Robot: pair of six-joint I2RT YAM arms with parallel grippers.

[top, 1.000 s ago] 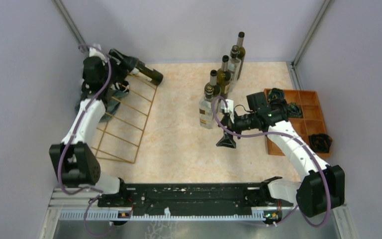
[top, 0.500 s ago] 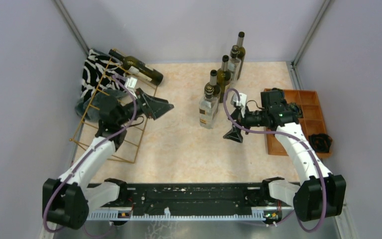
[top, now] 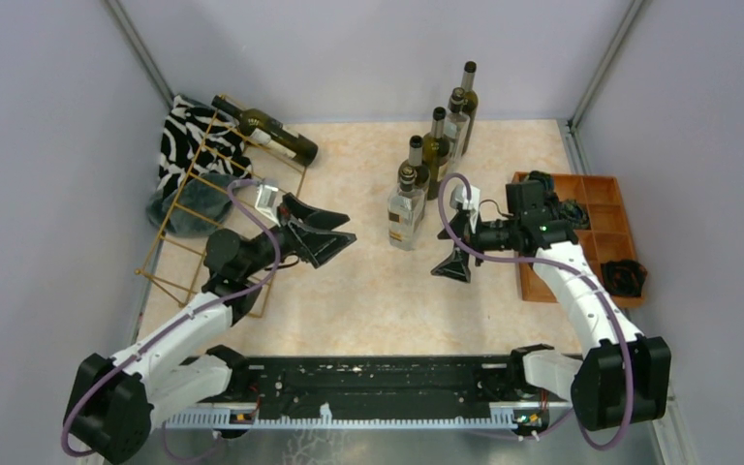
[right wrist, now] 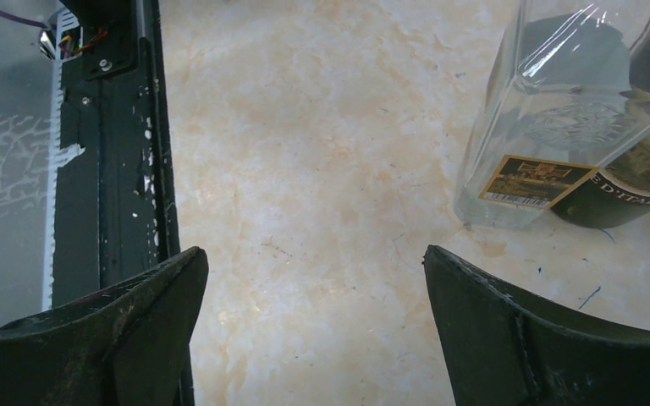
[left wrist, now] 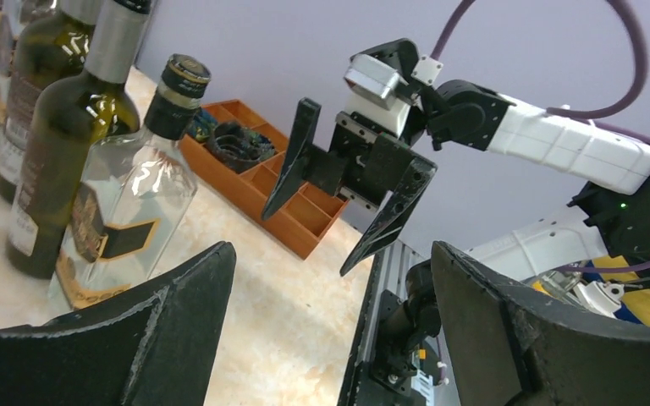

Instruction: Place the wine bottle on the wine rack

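Bright even light, soft faint shadows, glare on clear bottle [right wrist: 550, 118], sharp focus throughout

A: What's in the tray [top: 604, 190]?
B: Dark lumps, too small to tell. The right arm [top: 562, 276] covers its left edge.
A: The rack [top: 199, 205]?
B: Its near right corner shows just past the left arm [top: 237, 254].
A: Right wrist view?
B: Clear bottle [right wrist: 550, 110] cut off at the top, dark bottle [right wrist: 643, 169] at the right edge.
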